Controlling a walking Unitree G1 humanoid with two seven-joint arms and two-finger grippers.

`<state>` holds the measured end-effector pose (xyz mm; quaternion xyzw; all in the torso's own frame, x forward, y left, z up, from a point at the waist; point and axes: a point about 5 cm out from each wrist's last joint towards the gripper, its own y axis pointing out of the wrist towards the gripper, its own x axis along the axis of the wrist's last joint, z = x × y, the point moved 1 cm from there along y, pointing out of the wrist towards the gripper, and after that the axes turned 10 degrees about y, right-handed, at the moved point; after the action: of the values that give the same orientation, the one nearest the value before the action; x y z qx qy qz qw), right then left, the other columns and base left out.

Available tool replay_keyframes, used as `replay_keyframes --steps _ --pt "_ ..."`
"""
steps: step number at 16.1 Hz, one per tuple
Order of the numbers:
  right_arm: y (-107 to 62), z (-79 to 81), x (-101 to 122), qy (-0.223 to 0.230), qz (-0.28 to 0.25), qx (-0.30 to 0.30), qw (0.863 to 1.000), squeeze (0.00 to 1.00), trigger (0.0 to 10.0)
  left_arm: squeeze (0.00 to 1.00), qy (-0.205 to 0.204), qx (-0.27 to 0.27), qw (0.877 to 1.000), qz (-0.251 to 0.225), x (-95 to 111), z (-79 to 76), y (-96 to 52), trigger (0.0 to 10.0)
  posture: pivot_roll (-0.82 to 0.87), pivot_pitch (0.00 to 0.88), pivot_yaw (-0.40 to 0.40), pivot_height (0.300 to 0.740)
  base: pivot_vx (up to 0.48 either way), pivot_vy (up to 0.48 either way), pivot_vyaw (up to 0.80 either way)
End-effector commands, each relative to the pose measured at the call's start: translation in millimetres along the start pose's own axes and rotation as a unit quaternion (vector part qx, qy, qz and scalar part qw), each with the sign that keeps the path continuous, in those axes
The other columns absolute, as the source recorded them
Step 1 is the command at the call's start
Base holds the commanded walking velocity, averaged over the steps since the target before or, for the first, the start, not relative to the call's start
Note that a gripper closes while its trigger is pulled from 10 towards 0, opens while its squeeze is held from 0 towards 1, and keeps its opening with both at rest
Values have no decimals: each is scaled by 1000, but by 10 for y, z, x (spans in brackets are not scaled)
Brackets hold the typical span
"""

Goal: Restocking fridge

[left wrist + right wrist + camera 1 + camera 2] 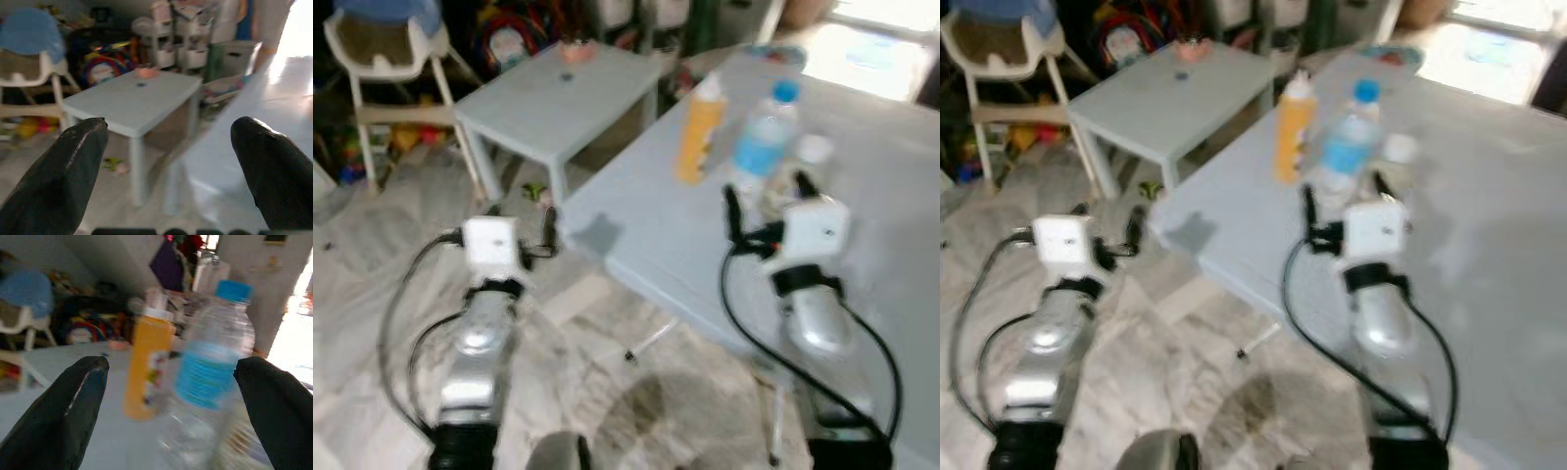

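The right gripper (764, 201) was positioned over the grey table (891, 225), fingers spread wide and holding nothing, lined up on the clear water bottle (766, 137) with a blue cap and label, which stood upright near the table's edge just beside an orange bottle (701, 130). The left gripper (548, 227) hung spread and empty above the floor, off the table edge. Risk assessment: because the two bottles stood close together, a slightly offset approach could have clipped the orange bottle or toppled the light water bottle.
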<state>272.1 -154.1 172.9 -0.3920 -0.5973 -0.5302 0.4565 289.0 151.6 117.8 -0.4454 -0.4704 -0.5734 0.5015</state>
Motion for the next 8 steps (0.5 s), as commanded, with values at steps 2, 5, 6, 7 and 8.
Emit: replay_keyframes --steps 2,5,6,7,8 --pt "-29 -90 23 -14 1 -15 1000 0 10000 0 -12 -10 1000 -2 29 -90 -5 10000 -46 74 49 740 0 0 0" --pt "17 -64 44 -22 -6 -17 1000 0 10000 0 -14 -16 1000 -3 29 -107 -34 10000 -37 76 47 740 0 0 0" --pt "19 -36 42 -24 -8 -13 1000 0 10000 0 -14 -15 1000 1 13 -96 -50 10000 -33 76 44 740 0 0 0" --pt "19 -23 40 -25 -8 -12 1000 0 10000 0 -14 -14 1000 2 6 -93 -58 10000 -32 76 44 740 0 0 0" --pt "21 -19 44 -27 -10 -11 1000 0 10000 0 -14 -15 1000 2 6 -95 -62 10000 -30 76 43 740 0 0 0"
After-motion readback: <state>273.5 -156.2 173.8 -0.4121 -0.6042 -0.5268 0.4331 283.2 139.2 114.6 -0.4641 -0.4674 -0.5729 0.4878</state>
